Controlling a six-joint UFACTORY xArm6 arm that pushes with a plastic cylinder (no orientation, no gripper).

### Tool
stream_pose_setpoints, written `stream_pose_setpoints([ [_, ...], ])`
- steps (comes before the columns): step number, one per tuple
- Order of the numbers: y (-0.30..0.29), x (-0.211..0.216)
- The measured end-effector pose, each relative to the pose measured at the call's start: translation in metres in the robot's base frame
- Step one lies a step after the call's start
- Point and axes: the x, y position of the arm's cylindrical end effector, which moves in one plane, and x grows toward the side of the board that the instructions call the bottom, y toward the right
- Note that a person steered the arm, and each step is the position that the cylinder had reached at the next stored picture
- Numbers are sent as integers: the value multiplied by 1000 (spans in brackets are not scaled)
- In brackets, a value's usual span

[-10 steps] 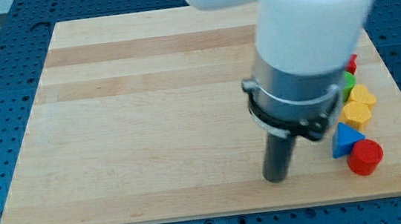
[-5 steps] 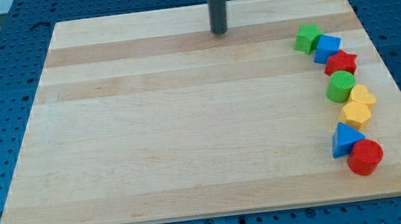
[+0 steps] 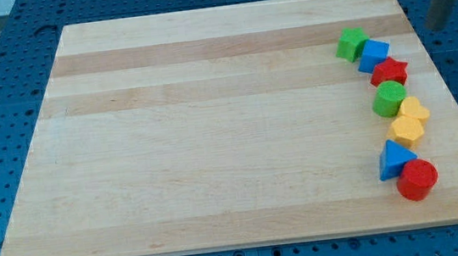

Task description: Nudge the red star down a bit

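Observation:
The red star (image 3: 390,72) lies on the wooden board (image 3: 212,130) near its right edge, third in a curved line of blocks. A blue cube (image 3: 373,55) touches it from the upper left and a green cylinder (image 3: 389,98) sits just below it. My tip (image 3: 438,27) is off the board's right edge, up and to the right of the red star, well apart from it.
A green star (image 3: 351,44) heads the line at the top. Below the green cylinder come a yellow heart (image 3: 415,111), a yellow hexagon (image 3: 406,131), a blue triangle (image 3: 394,160) and a red cylinder (image 3: 417,180). Blue pegboard surrounds the board.
The rod moved from the board's lower right, then to the top middle, and now stands beyond the right edge. No block has moved.

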Motion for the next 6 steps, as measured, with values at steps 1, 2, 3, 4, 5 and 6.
stream_pose_setpoints([
  [1, -4, 16],
  [2, -13, 19],
  [3, -23, 31],
  [4, -40, 38],
  [5, -59, 44],
  [6, -71, 46],
])
